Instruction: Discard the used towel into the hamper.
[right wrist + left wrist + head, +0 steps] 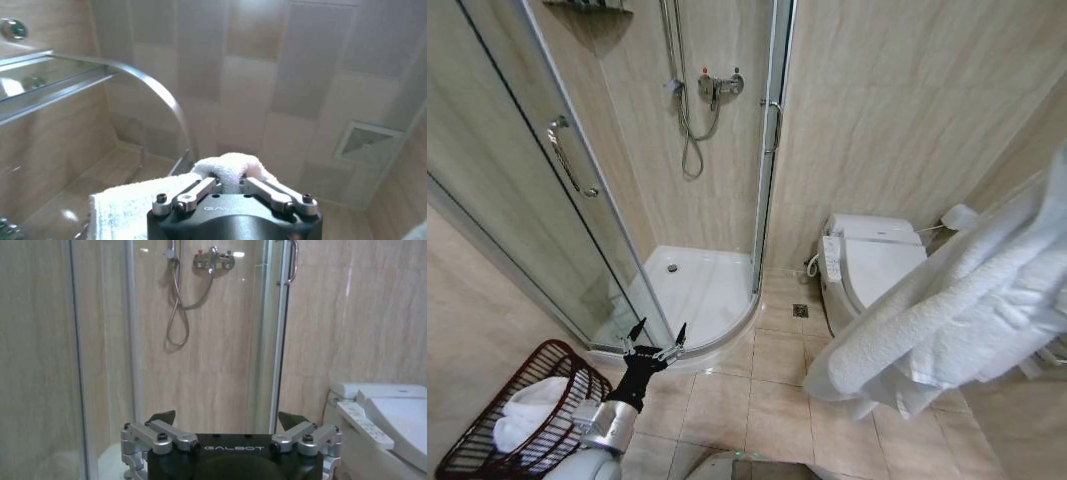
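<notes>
The white towel (pixel 957 310) hangs in thick folds at the right of the head view, close to the camera and high above the floor. In the right wrist view my right gripper (pixel 230 182) points up toward the ceiling, shut on a bunch of that towel (pixel 230 164). The hamper (pixel 547 347), a dark reddish-brown wire basket, stands on the floor at the lower left with a folded white cloth (pixel 527 405) inside. My left gripper (pixel 660 330) is open just right of the hamper, facing the shower; its fingers (pixel 163 416) hold nothing.
A curved glass shower enclosure (pixel 577 200) with a white tray (pixel 697 285) fills the left and middle. A white toilet (pixel 872 265) stands against the back wall, right of the shower. A floor drain (pixel 800 310) lies between them, with open tiled floor (pixel 757 400) in front.
</notes>
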Tool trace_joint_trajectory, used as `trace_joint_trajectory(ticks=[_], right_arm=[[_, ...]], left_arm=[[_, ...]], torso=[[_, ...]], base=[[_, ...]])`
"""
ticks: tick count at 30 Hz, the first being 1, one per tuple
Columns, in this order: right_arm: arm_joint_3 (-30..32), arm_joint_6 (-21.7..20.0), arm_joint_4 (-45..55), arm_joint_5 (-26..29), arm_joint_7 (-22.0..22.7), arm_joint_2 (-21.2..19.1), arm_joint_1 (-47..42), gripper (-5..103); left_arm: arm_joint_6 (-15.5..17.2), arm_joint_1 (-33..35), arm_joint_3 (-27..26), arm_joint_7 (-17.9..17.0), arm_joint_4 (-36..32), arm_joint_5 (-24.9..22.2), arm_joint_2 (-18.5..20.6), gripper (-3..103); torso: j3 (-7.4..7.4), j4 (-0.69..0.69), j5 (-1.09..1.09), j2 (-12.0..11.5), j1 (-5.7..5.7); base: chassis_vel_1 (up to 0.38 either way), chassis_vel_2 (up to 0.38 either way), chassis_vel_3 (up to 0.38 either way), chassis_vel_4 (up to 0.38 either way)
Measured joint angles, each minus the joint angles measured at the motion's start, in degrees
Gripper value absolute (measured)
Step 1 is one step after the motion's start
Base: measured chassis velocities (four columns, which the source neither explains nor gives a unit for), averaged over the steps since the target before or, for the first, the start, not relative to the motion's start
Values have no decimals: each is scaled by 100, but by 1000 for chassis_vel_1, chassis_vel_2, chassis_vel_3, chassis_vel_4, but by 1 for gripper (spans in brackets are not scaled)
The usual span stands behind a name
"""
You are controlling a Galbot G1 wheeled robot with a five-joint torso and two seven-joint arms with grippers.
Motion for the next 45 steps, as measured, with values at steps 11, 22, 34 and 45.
trace_joint_trajectory(ticks=[11,22,34,45], right_arm=[[163,247,-60,124,170,-59,28,5],[4,430,-131,69,41,-46,83,5],[322,604,-181,224,62,-87,-5,5],[334,595,-185,285,64,-116,-8,5]], left_arm=[[0,0,0,0,0,0,0,100],[0,0,0,0,0,0,0,100],[0,0,0,0,0,0,0,100],[0,0,0,0,0,0,0,100]], torso=[[152,0,0,272,120],[312,0,-1,557,246],[487,0,0,877,389],[671,0,0,1208,536]], base=[[0,0,0,0],[0,0,0,0],[0,0,0,0],[0,0,0,0]])
